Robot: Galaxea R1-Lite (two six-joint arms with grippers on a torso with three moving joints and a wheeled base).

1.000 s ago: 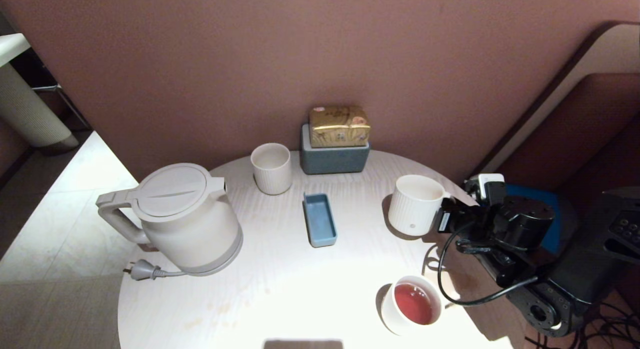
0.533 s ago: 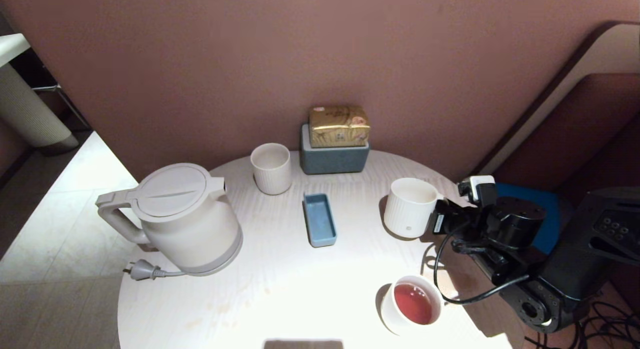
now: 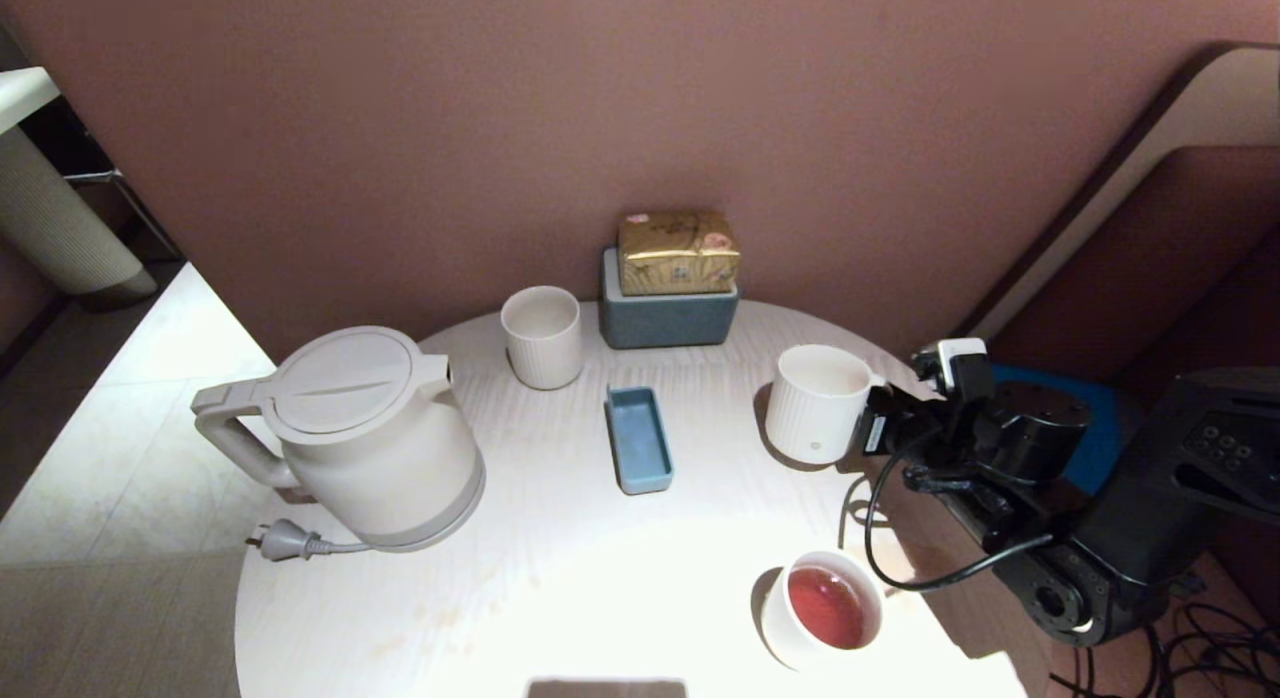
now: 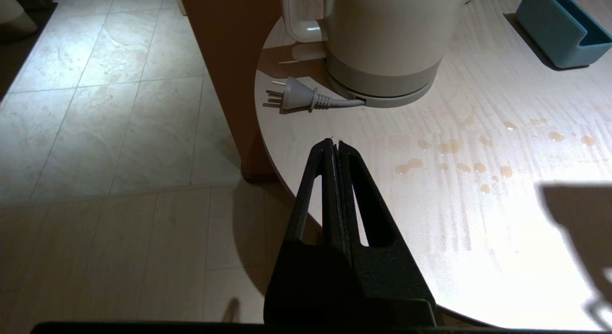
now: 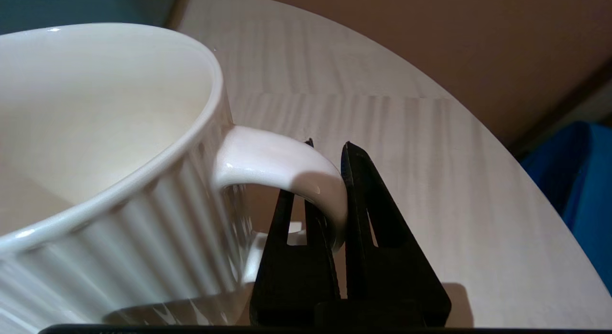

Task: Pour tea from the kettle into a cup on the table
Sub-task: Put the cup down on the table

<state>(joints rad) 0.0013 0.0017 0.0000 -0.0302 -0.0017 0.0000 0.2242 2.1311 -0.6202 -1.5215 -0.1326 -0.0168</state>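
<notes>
gripping item: right gripper (image 5: 334,190), fingers pinching the handle of the cup (image 3: 815,403), right side of counter (image 3: 560,578). advice: keep cup level, move slowly toward kettle (image 3: 370,438). left gripper (image 4: 334,147): fingers pressed together, parked at the counter's edge.

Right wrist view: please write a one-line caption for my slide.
Right gripper shut on the handle of the empty ribbed cup above the pale round table.

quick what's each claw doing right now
Left claw: closed, empty.
Right claw: closed on the handle of the squat ribbed white mug.
</notes>
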